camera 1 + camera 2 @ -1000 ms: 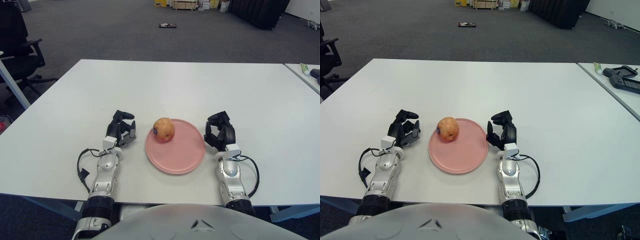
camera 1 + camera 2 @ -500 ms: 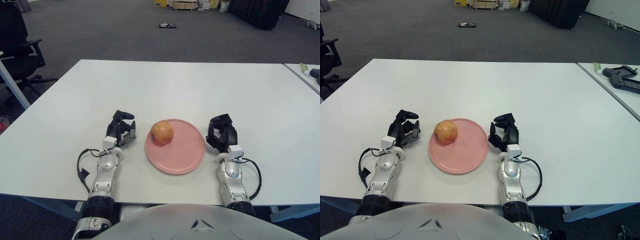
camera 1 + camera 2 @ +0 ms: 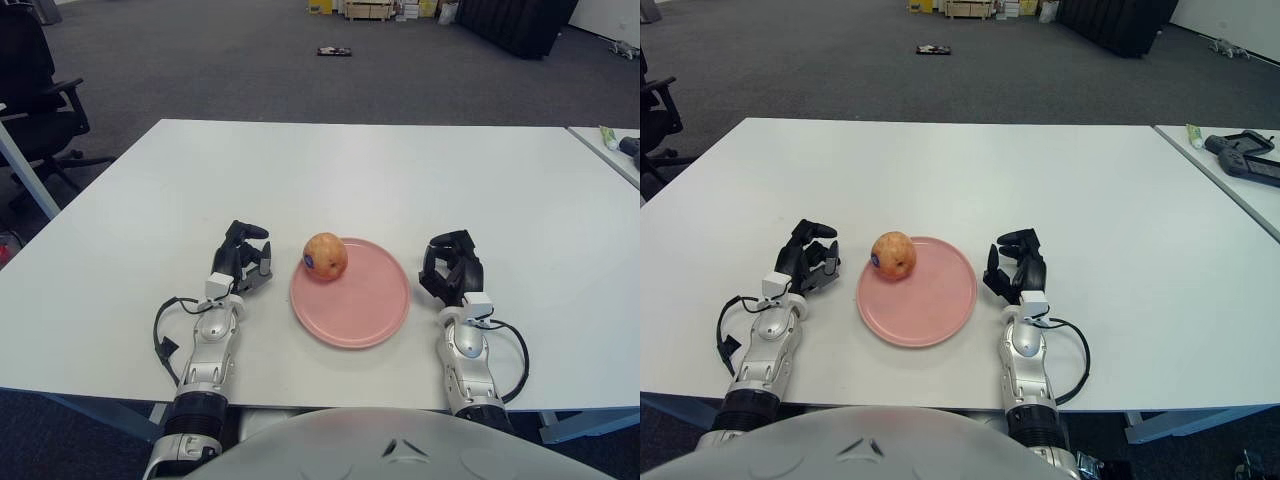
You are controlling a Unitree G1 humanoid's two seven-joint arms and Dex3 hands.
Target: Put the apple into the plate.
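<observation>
apple sits on the pink plate in the left eye view, at the plate's far left part, close to its rim, with a small dark sticker on its left side. we see the plate on the white table, near the table's front edge and about midway between its left and right edges. the left hand is just beside the plate's left rim, not touching it as far as we can tell; its dark fingers are curled loosely and grip nothing. the right hand is near the plate's right rim with a small gap of table between them, fingers also bent inward and empty. a black office chair stands on the floor past the table's far left corner.

in the right eye view we find the same layout: the apple at the far left part of the plate, the left hand beside the left rim and the right hand a little apart from the right rim. here a second table shows at the right edge, and a dark controller and a small green tube lie on it.
</observation>
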